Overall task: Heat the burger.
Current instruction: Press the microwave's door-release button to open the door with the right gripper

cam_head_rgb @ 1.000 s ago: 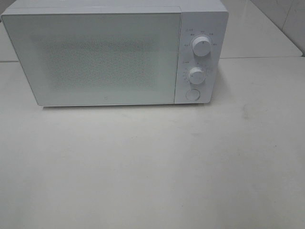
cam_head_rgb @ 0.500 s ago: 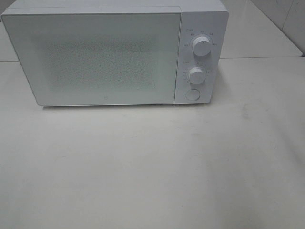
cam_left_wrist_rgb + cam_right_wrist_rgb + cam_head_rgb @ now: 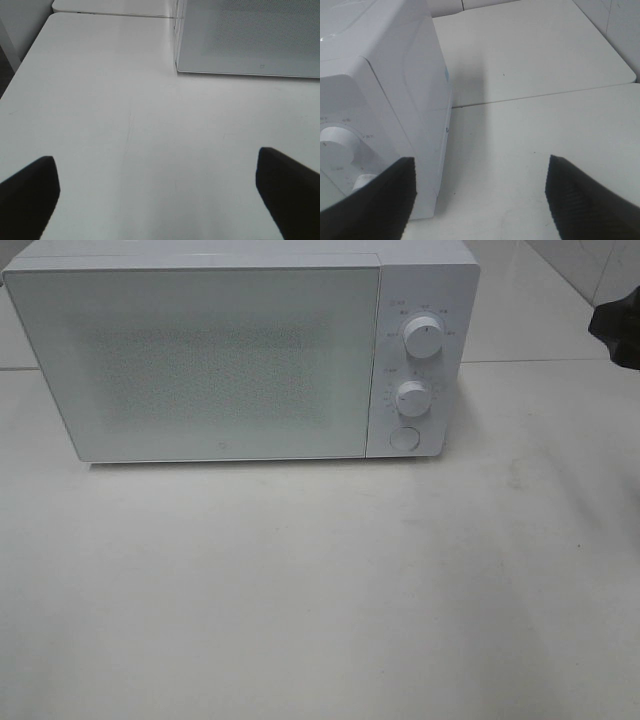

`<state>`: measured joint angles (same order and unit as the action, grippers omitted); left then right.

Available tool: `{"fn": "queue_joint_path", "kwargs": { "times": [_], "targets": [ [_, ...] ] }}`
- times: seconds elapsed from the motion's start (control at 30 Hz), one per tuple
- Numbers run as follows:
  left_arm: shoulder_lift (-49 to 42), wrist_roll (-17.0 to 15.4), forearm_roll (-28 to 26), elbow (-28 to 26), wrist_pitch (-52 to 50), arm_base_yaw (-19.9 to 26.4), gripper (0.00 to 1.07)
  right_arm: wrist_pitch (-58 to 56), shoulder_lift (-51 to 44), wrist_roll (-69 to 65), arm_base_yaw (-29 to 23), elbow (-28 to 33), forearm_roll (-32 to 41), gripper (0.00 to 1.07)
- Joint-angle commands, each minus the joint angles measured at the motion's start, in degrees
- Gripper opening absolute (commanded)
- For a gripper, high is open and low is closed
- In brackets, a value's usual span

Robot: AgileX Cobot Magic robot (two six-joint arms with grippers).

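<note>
The burger is out of view in every frame. A white microwave [image 3: 240, 350] stands at the back of the table with its door shut; its frosted door [image 3: 200, 365] hides the inside. My right gripper [image 3: 480, 192] is open, empty, hovering by the microwave's right side [image 3: 415, 90] near the knobs [image 3: 335, 140]; a dark part of that arm [image 3: 620, 332] shows at the right edge of the high view. My left gripper [image 3: 157, 195] is open over bare table in front of the microwave's left front corner [image 3: 177, 67], holding nothing.
Two round knobs [image 3: 424, 339] and a round button [image 3: 403, 437] sit on the microwave's right panel. The white table [image 3: 320, 580] stretches in front. A seam between tabletops [image 3: 545, 92] runs behind the microwave. The table's left edge [image 3: 20, 75] is near the left arm.
A dark part of the right arm has come into the high view at the right edge. The microwave has not moved and its door stays shut.
</note>
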<state>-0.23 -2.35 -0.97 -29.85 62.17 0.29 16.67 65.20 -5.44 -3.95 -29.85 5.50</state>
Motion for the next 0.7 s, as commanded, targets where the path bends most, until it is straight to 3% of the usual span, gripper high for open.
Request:
{"fn": "queue_joint_path", "kwargs": {
  "times": [0.03, 0.23, 0.7],
  "targets": [
    [-0.97, -0.23, -0.17, 0.11, -0.74, 0.00, 1.01, 7.16, 4.81, -1.26, 0.40, -0.23, 0.11, 0.72],
    [-0.97, -0.23, -0.17, 0.11, -0.74, 0.00, 1.01, 14.61, 9.85, -3.04, 0.40, 1.49, 0.00, 0.72],
    [-0.97, -0.23, -0.17, 0.11, -0.74, 0.00, 1.01, 34.78, 11.29, -2.92, 0.40, 14.95, 1.49, 0.72]
  ]
}}
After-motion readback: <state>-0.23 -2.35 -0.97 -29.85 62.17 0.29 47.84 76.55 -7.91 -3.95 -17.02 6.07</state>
